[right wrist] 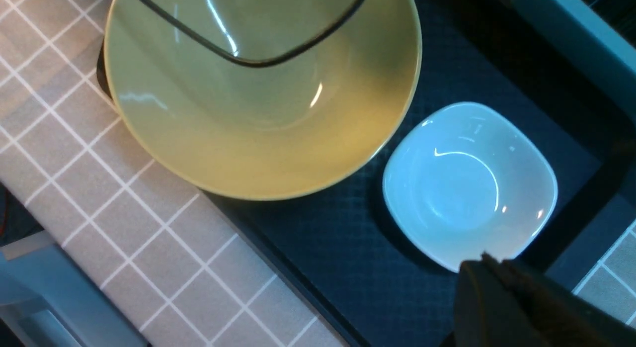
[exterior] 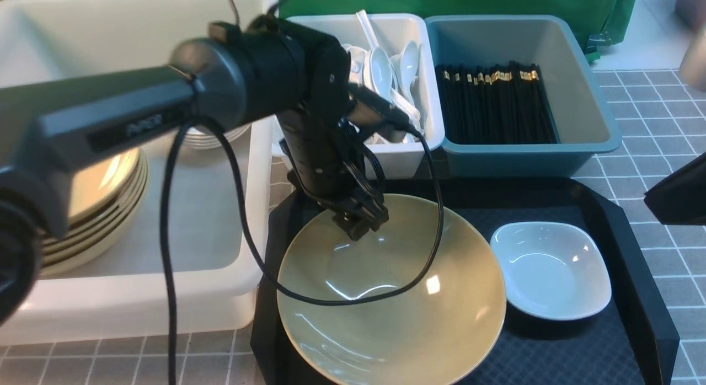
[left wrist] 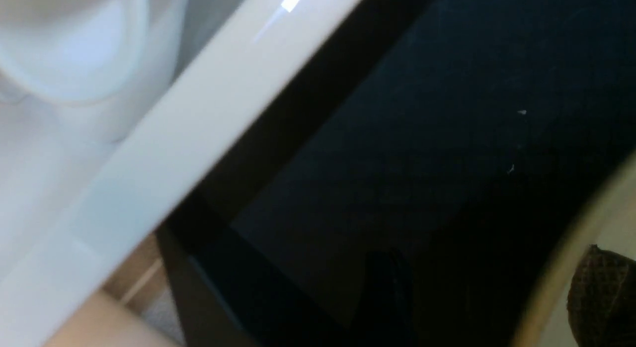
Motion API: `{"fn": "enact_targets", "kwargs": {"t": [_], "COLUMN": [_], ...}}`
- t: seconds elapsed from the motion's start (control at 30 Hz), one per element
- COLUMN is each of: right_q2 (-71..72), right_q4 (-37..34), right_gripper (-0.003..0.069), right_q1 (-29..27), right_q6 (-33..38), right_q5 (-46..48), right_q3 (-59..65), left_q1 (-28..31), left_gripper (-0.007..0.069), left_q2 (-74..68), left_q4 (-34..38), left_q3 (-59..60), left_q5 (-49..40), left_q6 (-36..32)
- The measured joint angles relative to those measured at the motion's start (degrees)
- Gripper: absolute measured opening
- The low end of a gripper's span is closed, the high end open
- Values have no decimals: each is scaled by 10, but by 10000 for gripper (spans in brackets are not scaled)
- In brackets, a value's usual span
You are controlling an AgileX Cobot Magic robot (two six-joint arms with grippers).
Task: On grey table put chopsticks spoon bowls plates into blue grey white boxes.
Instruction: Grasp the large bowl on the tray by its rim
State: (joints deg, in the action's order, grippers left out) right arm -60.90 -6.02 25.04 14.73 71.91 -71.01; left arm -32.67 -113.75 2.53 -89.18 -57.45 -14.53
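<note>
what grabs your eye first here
The big yellow bowl on the black tray in the middle, with the left arm pointing down at its far rim. Beside it sits a small white dish; behind stand a white bin of spoons and a blue bin of chopsticks.

Glare on the bowl; left wrist view dim, blurred

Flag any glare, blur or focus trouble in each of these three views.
Front view: the left arm looms soft near the lens, and glare streaks the yellow bowl. Left wrist view: out of focus throughout, with the black tray nearly featureless. Right wrist view: sharpest, with small highlights on the white dish.
</note>
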Motion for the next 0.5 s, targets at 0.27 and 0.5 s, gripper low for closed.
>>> {"fn": "enact_targets", "kwargs": {"t": [0.27, 0.5], "right_q2": [0, -3], "right_q4": [-1, -1], "right_gripper": [62, 63], "right_q1": [0, 2], "right_q6": [0, 0], "right_q5": [0, 0], "right_q3": [1, 6], "left_q1": [0, -1], "left_gripper": [99, 14], "left_q2": [6, 69], "left_q4": [37, 32], "left_q3": [-3, -4], "left_q5": [-17, -27], "left_q6": [11, 24]}}
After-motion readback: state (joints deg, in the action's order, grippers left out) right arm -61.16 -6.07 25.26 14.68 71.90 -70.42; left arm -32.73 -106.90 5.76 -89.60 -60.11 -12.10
